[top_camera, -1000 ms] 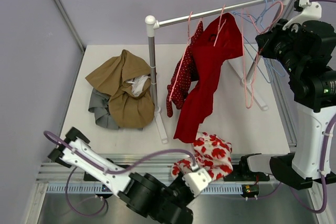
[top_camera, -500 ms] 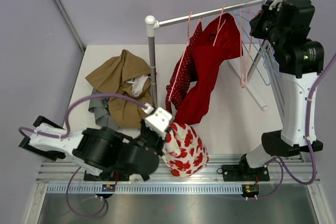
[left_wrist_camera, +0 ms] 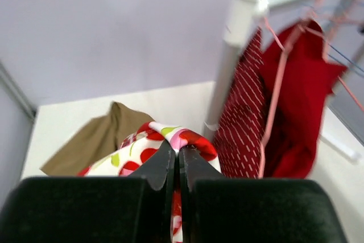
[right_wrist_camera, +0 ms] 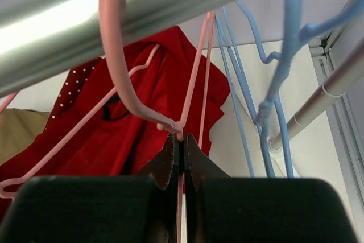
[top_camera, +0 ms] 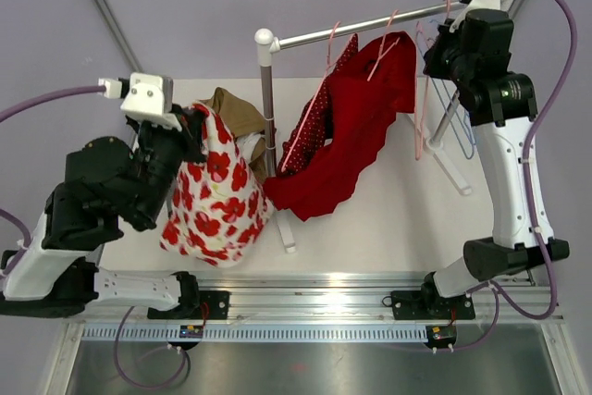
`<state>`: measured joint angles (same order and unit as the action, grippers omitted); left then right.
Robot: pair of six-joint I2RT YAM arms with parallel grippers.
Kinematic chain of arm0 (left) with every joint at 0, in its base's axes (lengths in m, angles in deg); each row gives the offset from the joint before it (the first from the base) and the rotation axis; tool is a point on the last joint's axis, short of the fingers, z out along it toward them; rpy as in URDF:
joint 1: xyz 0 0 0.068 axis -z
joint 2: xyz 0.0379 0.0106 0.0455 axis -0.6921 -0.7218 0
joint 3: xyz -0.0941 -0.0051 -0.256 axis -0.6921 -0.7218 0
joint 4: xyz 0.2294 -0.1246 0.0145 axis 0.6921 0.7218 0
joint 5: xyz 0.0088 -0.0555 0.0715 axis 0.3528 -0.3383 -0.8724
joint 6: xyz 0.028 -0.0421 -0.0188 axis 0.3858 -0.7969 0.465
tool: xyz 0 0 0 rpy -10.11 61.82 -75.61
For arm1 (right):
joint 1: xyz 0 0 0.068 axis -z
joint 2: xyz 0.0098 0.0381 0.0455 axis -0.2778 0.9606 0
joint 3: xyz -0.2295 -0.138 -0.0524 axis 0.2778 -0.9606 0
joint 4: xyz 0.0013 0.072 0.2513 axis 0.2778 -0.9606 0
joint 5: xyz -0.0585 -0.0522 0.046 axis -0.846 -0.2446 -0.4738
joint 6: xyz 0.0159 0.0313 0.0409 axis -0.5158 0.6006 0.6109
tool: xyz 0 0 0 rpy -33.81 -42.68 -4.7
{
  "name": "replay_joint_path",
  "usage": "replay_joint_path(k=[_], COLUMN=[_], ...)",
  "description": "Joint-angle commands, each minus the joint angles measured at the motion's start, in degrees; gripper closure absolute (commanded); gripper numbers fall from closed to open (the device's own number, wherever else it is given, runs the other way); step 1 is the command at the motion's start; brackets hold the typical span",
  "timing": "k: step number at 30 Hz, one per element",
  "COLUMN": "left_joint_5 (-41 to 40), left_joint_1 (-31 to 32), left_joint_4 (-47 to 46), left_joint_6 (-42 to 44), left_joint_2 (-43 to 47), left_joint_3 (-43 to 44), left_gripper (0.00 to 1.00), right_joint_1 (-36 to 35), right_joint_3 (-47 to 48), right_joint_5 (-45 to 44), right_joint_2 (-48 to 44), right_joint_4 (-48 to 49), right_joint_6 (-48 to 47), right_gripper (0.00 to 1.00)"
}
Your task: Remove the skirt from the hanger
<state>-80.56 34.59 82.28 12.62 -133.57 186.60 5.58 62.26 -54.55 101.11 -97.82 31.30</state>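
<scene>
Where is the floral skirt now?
Top view, left side: the floral skirt hangs from the left gripper, above the brown garment, left of the rack post.

Both arms are built alike, with white shells on the long links and bulky matt black housings at the joints. The left arm point(top_camera: 92, 201) has a white box point(top_camera: 148, 94) just behind its fingers, with a purple cable point(top_camera: 55, 96) plugged into it. The right arm point(top_camera: 509, 164) has the same box behind its fingers, a purple cable too, and a black base point(top_camera: 504, 256) at the end farthest from them. From the wrists, the left fingers point(left_wrist_camera: 162, 166) and right fingers point(right_wrist_camera: 166, 160) are black wedges narrowing to thin tips, each pair rising from a broad black block point(left_wrist_camera: 85, 209).
</scene>
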Motion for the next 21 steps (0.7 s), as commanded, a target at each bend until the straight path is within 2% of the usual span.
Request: replay_joint_path(k=[1,2,3,4,5,6,7,8,9,10,11,12,14,17,18,21], left_joint_5=[8.01,10.29,12.32,15.21,17.06,19.87,21.2,22.78,26.01,27.87,30.15,36.18,39.48,39.32,38.45,39.57], left_joint_1=[-9.54,-15.31,-18.16,-20.88,-26.3,-28.97,-31.69,-34.42,-40.01,-42.68,-48.45,-51.38,-57.96,-61.59,-61.95,-63.1], left_joint_4=[-8.79,-8.79,-8.79,-9.23,-9.23,-9.5,-8.98,-8.27,-7.4,-6.69,-6.77,-6.86,-7.74,-8.44,-8.97,-10.72], left_joint_6=[10.37,10.19,9.41,8.88,8.44,7.83,7.56,7.3,6.42,5.98,5.28,2.75,-0.52,-4.04,-5.44,-8.16], left_joint_2=[-5.49,-6.98,-7.61,-8.22,-9.01,-10.67,-12.25,-13.75,-17.51,-19.02,-20.34,-22.53,-24.82,-26.94,-26.95,-26.68], left_joint_3=[5.21,6.18,6.88,7.5,8.99,9.78,10.92,12.24,15.12,15.85,16.12,15.16,13.32,6.91,2.11,-4.07], left_gripper=[1.0,1.0,1.0,1.0,1.0,1.0,1.0,1.0,1.0,1.0,1.0,1.0,1.0,1.0,0.99,0.56], right_joint_1=[-0.09,0.0,-0.09,-0.09,-0.09,-0.09,-0.09,-0.09,-0.09,-0.09,-0.09,-0.09,0.0,-0.09,-0.09,-0.09], right_joint_3=[-7.61,-8.84,-9.2,-9.56,-10.6,-11.22,-11.93,-12.63,-13.85,-14.3,-14.65,-14.66,-13.87,-11.51,-10.88,-8.33], right_joint_5=[-1.81,-1.64,-1.38,-0.85,-0.5,-0.41,-0.93,-1.2,-1.63,-2.51,-2.69,-2.78,-2.78,-2.69,-2.69,-2.52], right_joint_2=[-6.87,-7.22,-7.57,-7.75,-8.1,-9.06,-9.68,-10.3,-11.69,-12.32,-12.85,-13.98,-15.65,-17.85,-18.38,-20.32], right_joint_4=[4.64,4.12,3.5,2.45,2.18,2.18,2.27,2.44,2.79,3.06,3.15,3.23,3.06,2.45,2.18,2.27], right_joint_6=[-0.82,-0.73,-0.56,-0.38,-0.29,-0.12,0.32,0.41,0.41,0.5,0.5,0.41,0.41,0.41,0.5,0.76], right_gripper=[0.99,0.98,0.96,0.87,0.77,0.53,0.15,0.04,0.01,0.0,0.01,0.01,0.01,0.01,0.0,0.01])
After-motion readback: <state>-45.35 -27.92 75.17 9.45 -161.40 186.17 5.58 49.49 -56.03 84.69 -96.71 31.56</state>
